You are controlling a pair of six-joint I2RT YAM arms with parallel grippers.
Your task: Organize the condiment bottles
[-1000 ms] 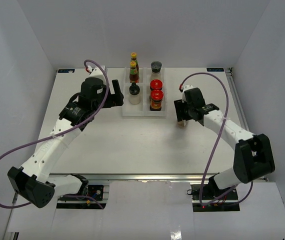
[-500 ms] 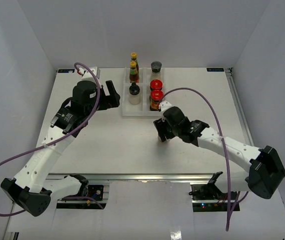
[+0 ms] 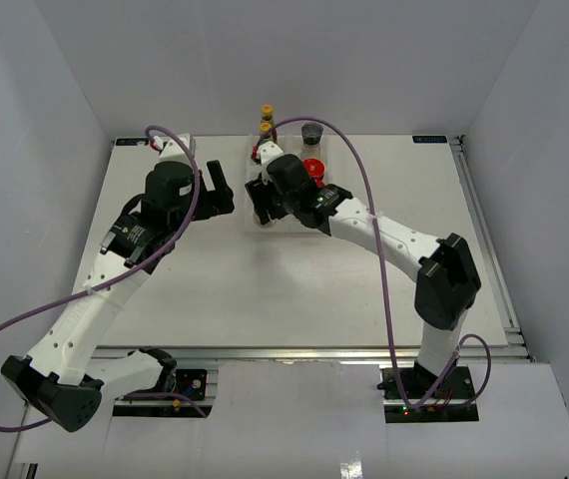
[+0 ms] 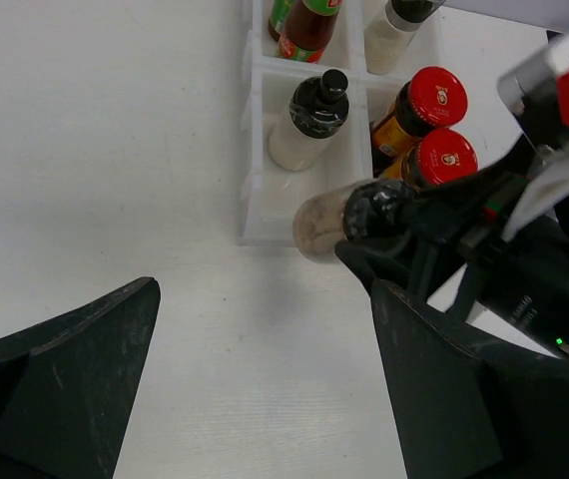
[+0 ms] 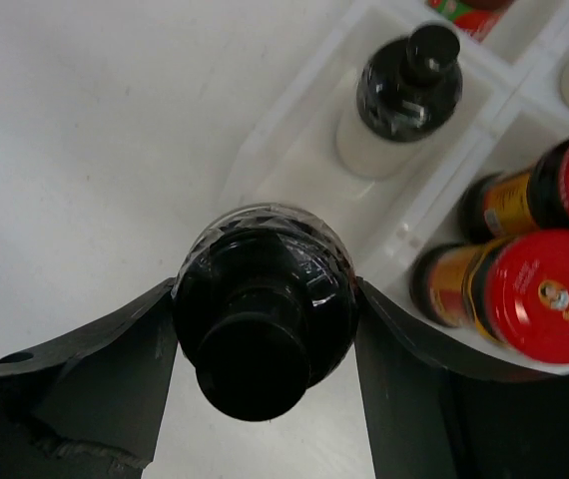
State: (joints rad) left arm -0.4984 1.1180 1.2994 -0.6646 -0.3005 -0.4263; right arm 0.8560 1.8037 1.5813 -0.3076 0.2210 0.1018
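Note:
My right gripper point(image 5: 265, 291) is shut on a black-capped shaker point(image 5: 263, 319), held tilted over the front edge of the white divided tray point(image 5: 265, 150). The held shaker point(image 4: 326, 222) also shows in the left wrist view. The second black-capped shaker point(image 5: 404, 95) stands in the tray's near left compartment. Two red-lidded amber jars point(image 4: 434, 98) point(image 4: 446, 158) stand to its right. Two red sauce bottles point(image 3: 266, 120) and the grey-lidded pale shaker point(image 3: 311, 132) stand in the back compartments. My left gripper point(image 3: 222, 190) is open and empty, left of the tray.
The right arm point(image 3: 374, 225) stretches across the table from the right and covers part of the tray point(image 3: 250, 222) in the top view. Purple cables point(image 3: 364, 180) arc over both arms. White walls enclose the table on three sides.
My right arm has swung left from the right of the table to the tray's front left, carrying the shaker. My left gripper has drawn back a little from the tray.

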